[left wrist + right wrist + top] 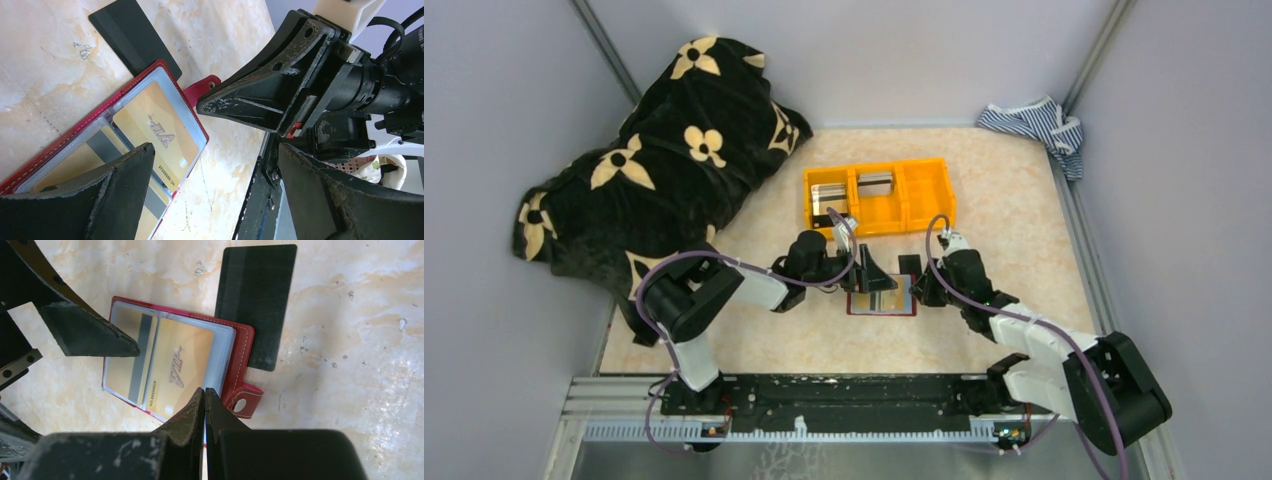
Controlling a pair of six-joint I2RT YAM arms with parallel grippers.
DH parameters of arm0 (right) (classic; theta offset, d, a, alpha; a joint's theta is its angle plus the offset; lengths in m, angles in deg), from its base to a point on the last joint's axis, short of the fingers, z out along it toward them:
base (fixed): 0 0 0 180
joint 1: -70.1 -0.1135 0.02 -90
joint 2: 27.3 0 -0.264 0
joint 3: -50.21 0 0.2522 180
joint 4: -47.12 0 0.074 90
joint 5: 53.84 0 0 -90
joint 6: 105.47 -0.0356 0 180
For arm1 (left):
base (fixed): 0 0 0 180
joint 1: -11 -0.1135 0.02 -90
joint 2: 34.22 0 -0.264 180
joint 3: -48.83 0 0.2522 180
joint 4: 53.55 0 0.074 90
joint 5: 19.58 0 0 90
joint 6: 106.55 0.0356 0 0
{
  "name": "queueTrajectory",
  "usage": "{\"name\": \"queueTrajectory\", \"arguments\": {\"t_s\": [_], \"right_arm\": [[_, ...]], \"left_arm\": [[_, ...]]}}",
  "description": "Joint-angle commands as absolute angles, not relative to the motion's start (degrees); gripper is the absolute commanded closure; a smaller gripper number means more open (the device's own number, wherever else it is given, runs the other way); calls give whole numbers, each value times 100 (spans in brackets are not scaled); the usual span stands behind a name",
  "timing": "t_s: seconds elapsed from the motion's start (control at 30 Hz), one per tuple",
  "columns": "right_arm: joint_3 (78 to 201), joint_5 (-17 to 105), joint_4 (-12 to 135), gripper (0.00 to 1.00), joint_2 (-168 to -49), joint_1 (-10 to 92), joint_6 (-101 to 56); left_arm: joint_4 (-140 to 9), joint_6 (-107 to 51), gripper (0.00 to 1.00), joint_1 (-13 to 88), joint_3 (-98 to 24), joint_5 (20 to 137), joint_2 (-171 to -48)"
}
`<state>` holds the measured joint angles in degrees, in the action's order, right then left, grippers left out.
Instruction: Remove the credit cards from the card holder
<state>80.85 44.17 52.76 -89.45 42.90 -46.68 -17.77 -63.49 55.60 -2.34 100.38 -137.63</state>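
The left pincer point(864, 272) hangs released, its jaws spread wide, above the left half of the card holder point(881, 300). The right pincer point(205, 397) is clenched on nothing, its tips at the holder's right edge just beside the closing tab point(242, 402). Whether it presses down cannot be told. The dark red card holder lies open and flat at mid-bench, between the two arms. A gold VIP card point(185, 365) and a gold card with a dark stripe point(127, 355) sit in its clear pockets. A dark card point(257, 300) lies out on the bench, one corner tucked under the holder.

The job looks partway done, with an extraction being set up. The next move probably calls for the left pincer to drop, nip an exposed gold edge and slide it out along the pocket while the right steadies the holder.

Grey walls point(484, 120) enclose a pale marbled bench point(1009, 210). A black blanket point(654, 150) with cream flowers is heaped at far left. An orange bin point(924, 195) behind the holder contains silver-grey cards point(829, 190). A striped cloth point(1034, 125) sits in the far right corner, and a small flake point(200, 270) lies near the dark card.
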Motion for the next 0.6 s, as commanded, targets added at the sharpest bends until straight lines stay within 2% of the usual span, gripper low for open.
{"name": "queueTrajectory", "arguments": {"t_s": [0.0,0.2,0.57], "right_arm": [[8365,4592,4951,100,-8934,4338,-4621],[8270,4636,4797,100,-8984,4338,-4687],[7944,4593,4272,100,-9822,4338,-4747]], "left_arm": [[-1653,-6377,1,5582,-213,9995,-13837],[-1649,-6380,1,5577,-226,10038,-13839],[-1651,-6500,1,5582,-173,10106,-13713]]}}
